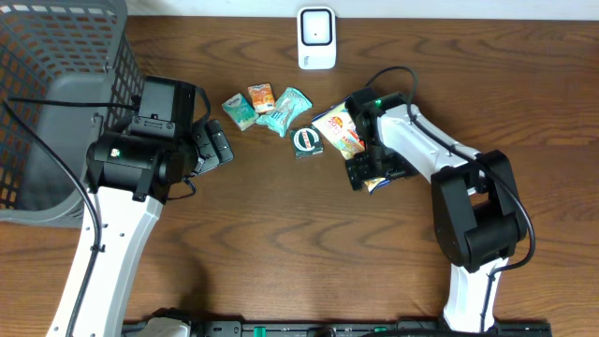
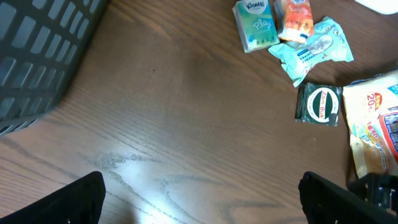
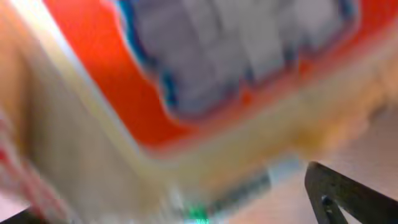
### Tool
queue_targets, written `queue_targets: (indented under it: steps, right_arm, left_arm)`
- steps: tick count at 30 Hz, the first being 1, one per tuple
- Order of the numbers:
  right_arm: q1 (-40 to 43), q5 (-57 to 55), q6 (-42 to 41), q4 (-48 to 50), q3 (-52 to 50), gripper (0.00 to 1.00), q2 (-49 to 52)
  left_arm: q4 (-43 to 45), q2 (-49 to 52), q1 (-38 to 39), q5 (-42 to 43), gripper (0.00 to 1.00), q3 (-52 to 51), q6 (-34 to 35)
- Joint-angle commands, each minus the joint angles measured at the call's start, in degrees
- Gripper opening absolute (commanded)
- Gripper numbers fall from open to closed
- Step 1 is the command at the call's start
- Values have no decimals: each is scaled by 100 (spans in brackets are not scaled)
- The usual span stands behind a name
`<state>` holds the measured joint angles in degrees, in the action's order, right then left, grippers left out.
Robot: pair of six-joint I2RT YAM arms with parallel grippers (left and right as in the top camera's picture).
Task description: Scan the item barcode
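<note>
Right gripper point(image 1: 368, 175) stands with jaws spread wide, no grip that we can confirm; left gripper point(image 2: 202, 199) hangs open, empty. Scanner point(image 1: 316, 37) sits well beyond the right gripper; the snack packet point(image 1: 339, 131) lies just beneath it, blurred in the wrist view. We judge a pinch on the packet's edge best, leaving printed faces unobstructed for presentation to the scanner.
</note>
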<state>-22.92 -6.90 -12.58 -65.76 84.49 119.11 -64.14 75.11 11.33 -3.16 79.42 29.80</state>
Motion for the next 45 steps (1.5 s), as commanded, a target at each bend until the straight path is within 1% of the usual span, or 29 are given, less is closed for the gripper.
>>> queue_targets:
  steps: [1, 4, 6, 7, 9, 10, 11, 13, 15, 20, 27, 28, 29, 30, 31, 32, 33, 34, 35, 36, 39, 45]
  right_arm:
    - [0, -76, -22, -531, 675, 99, -52]
    - [0, -210, -17, -992, 1394, 99, -52]
    - [0, -223, 107, -990, 1735, 98, -52]
    - [0, -223, 149, -953, 1878, 88, -52]
    - [2, -223, 199, -726, 2100, 50, -52]
    - [0, -223, 201, -570, 2140, 42, -52]
    - [2, -221, 238, -413, 2142, 27, -52]
    - [9, -221, 304, -120, 2116, 9, -31]
    - [11, -219, 304, 22, 2041, 1, -20]
    - [11, -216, 302, 264, 1668, 2, 7]
    - [11, 63, 299, 874, 562, 8, 7]
    - [11, 66, 297, 977, 417, 12, 7]
    - [11, 94, 297, 1084, 254, 21, 7]
    - [11, 136, 299, 1154, 114, 36, 7]
    - [11, 151, 299, 1178, 35, 43, 7]
    - [11, 146, 299, 1156, -4, 45, 7]
    - [11, 133, 299, 1091, -13, 51, 7]
    - [11, 55, 302, 1016, -7, 69, 4]
    - [20, -59, 297, 896, 28, 89, -22]
    - [24, -120, 297, 785, 85, 99, -37]
    - [57, -179, 299, 350, 446, 99, -55]
    - [59, -177, 302, -621, 1582, 99, -55]
  left_arm:
    - [-20, -20, -24, -55, 98, 20, 7]
    - [-20, -20, -24, -55, 98, 20, 7]
    - [-20, -20, -24, -55, 98, 20, 7]
    - [-20, -20, -24, -55, 97, 20, 7]
    - [-20, -20, -24, -55, 98, 20, 7]
    - [-20, -20, -24, -55, 98, 20, 7]
    - [-20, -20, -24, -55, 98, 20, 7]
    - [-20, -20, -24, -55, 98, 20, 7]
    - [-20, -20, -24, -55, 98, 20, 7]
    - [-20, -20, -24, -55, 98, 20, 7]
    - [-20, -20, -24, -55, 98, 20, 7]
    - [-20, -20, -24, -55, 98, 20, 7]
    - [-20, -20, -24, -55, 98, 20, 7]
    - [-20, -20, -24, -55, 98, 20, 7]
    - [-20, -20, -24, -55, 98, 20, 7]
    - [-20, -20, -24, -55, 98, 20, 7]
    - [-20, -20, -24, -55, 98, 20, 7]
    - [-20, -20, -24, -55, 98, 20, 7]
    - [-20, -20, -24, -55, 98, 20, 7]
    - [-20, -20, -24, -55, 98, 20, 7]
    - [-20, -20, -24, -55, 98, 20, 7]
    - [-20, -20, -24, -55, 98, 20, 7]
